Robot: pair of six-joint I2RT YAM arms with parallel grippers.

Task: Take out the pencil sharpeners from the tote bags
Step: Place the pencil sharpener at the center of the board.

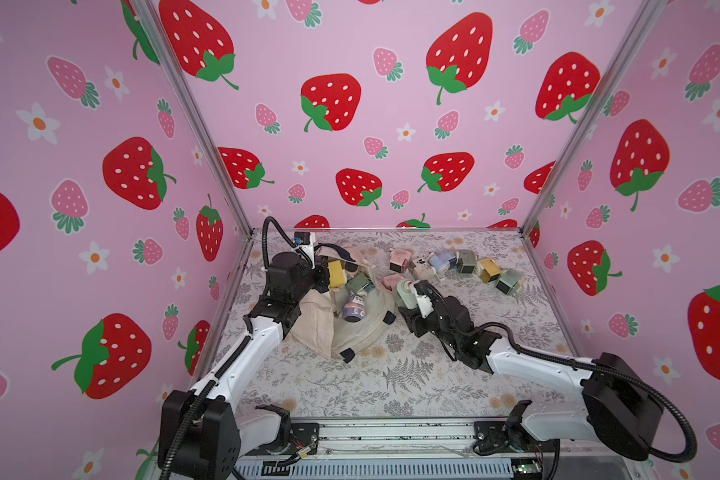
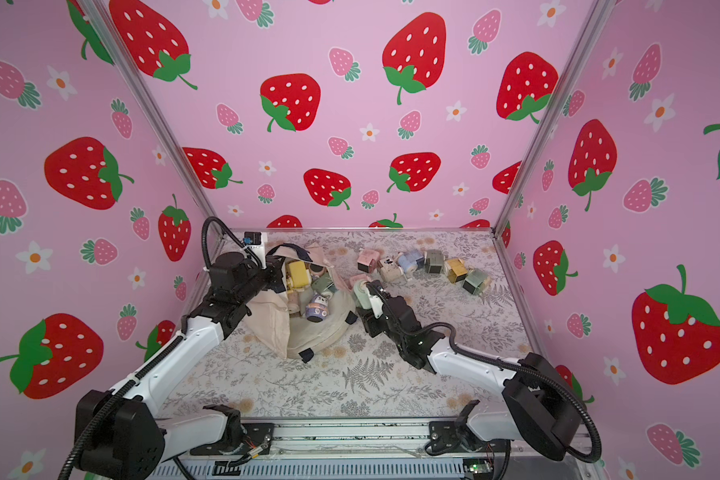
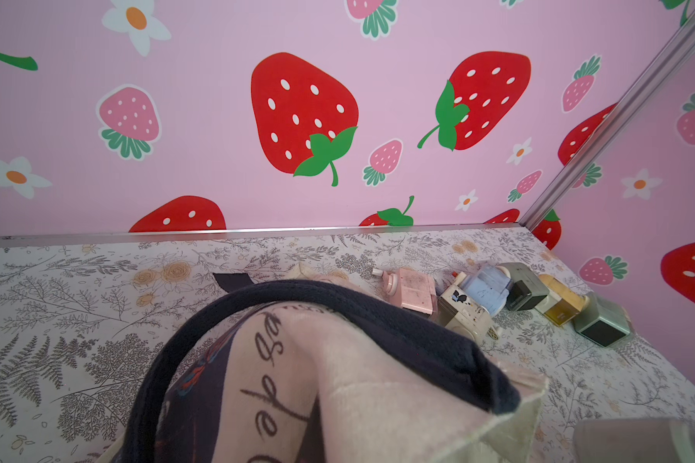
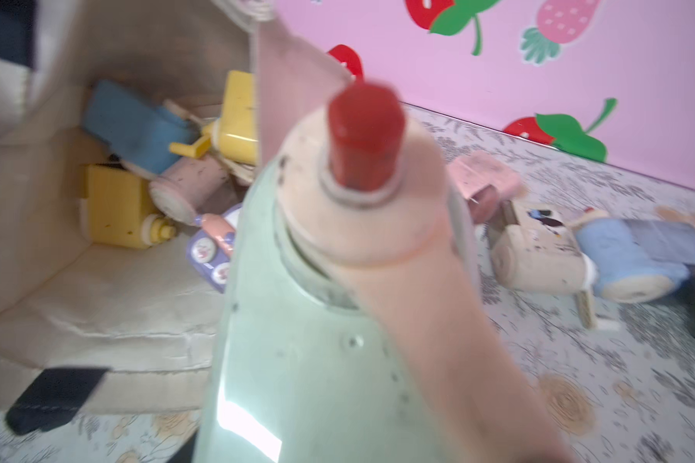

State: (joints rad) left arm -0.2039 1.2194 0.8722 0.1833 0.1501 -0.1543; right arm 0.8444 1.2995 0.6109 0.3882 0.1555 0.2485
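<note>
- Mint-green plastic crank sharpener point(image 1: 405, 294) pinched in my right tool point(image 1: 412, 300), just beside cream canvas tote point(image 1: 314, 328) mouth.
- Left tool point(image 1: 321, 277) pressed together on tote rim.
- Pastel sharpener row point(image 1: 454, 266) lies beyond, rightward.

The left pincer point(image 1: 323, 275) has its tips buried in the tote bag point(image 1: 362, 328). The lettering point(image 3: 269, 385) runs off-frame, and the green sharpener point(image 4: 318, 360) is blurred.

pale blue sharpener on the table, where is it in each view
Both top views: pale blue sharpener in the far row, outside the tote bag.
Left wrist: beyond the bag's navy handle.
Right wrist: behind the held mint sharpener.
Shared landmark: the cream sharpener beside it.
</note>
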